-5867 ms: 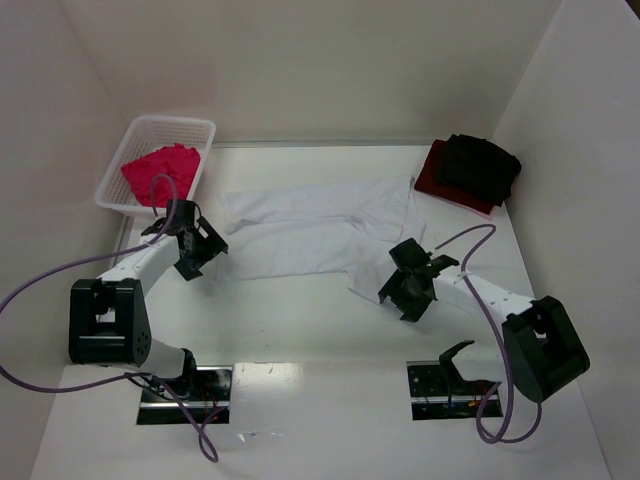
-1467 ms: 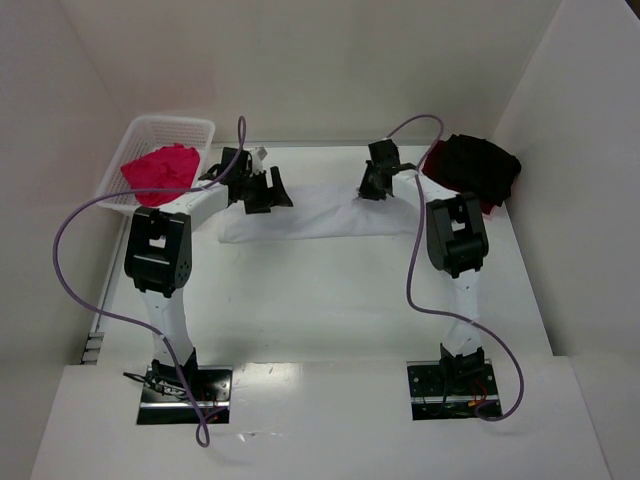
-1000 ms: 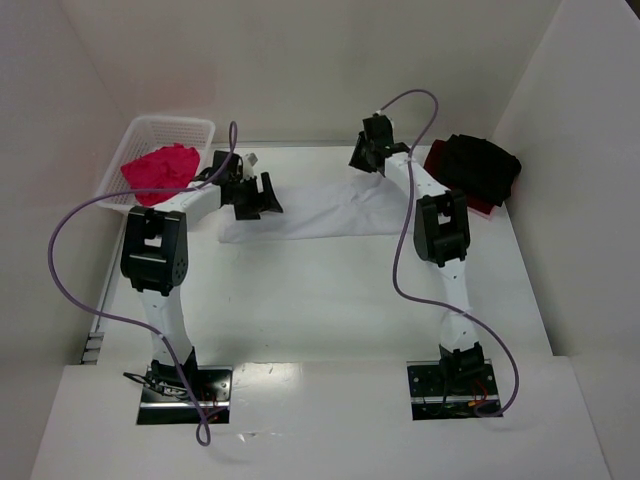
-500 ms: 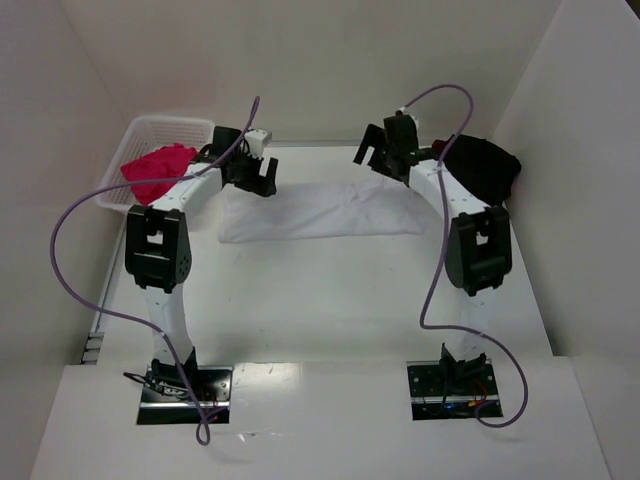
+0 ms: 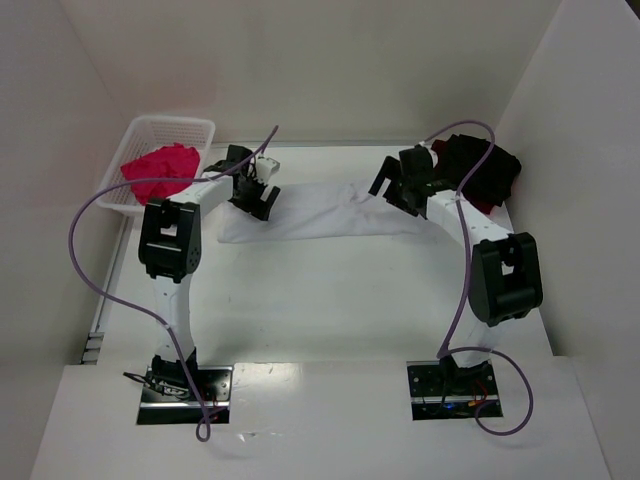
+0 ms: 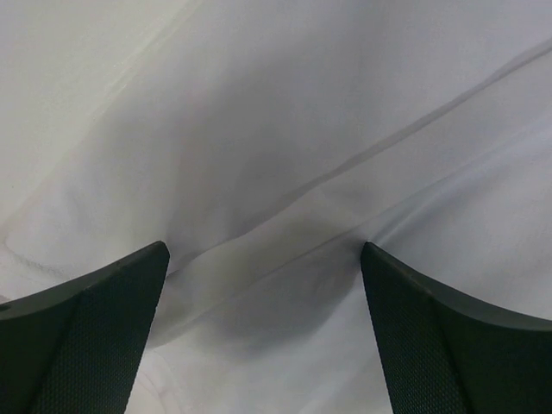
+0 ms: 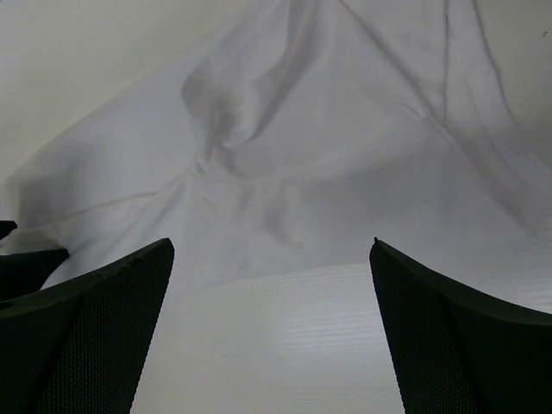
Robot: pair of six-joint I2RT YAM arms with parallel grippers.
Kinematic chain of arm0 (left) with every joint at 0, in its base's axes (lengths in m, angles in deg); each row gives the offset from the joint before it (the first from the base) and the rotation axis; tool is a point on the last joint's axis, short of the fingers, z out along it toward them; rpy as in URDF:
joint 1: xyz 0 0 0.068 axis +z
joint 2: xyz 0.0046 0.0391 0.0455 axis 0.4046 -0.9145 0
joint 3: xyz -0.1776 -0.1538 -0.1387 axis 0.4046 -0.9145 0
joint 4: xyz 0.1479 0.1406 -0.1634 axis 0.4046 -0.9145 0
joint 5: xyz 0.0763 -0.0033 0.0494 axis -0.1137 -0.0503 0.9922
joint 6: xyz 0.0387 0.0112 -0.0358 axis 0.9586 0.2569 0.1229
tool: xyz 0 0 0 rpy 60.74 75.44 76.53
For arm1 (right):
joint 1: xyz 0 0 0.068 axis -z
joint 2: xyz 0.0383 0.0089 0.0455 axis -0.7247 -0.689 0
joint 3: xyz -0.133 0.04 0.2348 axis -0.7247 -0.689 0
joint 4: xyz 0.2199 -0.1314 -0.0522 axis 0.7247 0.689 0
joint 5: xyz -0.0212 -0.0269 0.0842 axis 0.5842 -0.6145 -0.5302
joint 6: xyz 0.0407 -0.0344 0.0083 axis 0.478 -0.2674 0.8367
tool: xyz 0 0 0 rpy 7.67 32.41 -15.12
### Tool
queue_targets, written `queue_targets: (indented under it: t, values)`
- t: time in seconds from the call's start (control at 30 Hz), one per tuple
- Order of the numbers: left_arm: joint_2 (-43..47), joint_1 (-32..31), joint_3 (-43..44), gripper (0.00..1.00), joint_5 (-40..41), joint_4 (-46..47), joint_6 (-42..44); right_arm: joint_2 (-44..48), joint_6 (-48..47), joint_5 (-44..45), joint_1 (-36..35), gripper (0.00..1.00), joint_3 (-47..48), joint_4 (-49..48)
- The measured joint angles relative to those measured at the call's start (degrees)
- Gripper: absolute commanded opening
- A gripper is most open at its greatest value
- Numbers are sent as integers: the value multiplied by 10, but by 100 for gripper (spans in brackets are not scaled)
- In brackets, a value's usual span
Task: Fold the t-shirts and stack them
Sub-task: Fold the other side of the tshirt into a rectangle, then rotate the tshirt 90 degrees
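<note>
One White T-Shirt Folded Into a Band, Both Grippers Released

**Task item.** The white t-shirt (image 5: 330,212) lay on the table (image 5: 330,300) as a long, narrow band running left to right across the far half. About six seconds earlier the same garment lay spread open and roughly twice as deep from front to back.

**Left gripper.** The left gripper (image 5: 256,192) hung over the left end of the band. Its jaws stood wide apart, with creased white cloth below them and nothing between the fingers (image 6: 86,336). Half a second earlier it sat slightly farther back, at the far-left corner of the cloth.

**Right gripper.** The right gripper (image 5: 398,186) hung over the right end of the band, jaws likewise spread and empty. A pinched pucker of cloth showed ahead of it in the wrist view. Half a second earlier it stood beyond the far edge of the shirt.

**Surroundings.** The pink t-shirt (image 5: 160,172) lay bunched in the white basket (image 5: 190,125) at far left. The black t-shirt (image 5: 485,165) lay at far right.
</note>
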Motion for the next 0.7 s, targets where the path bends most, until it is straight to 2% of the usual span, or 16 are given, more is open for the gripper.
queue_targets:
  t: [0.3,0.7]
  values:
    - [6,-24,-4,99,57,-19,-75,0,9,0,0,100,-19,1]
    - [129,-89,-176,99,26,-38,-194,-83,-2,-7,0,100,-9,5]
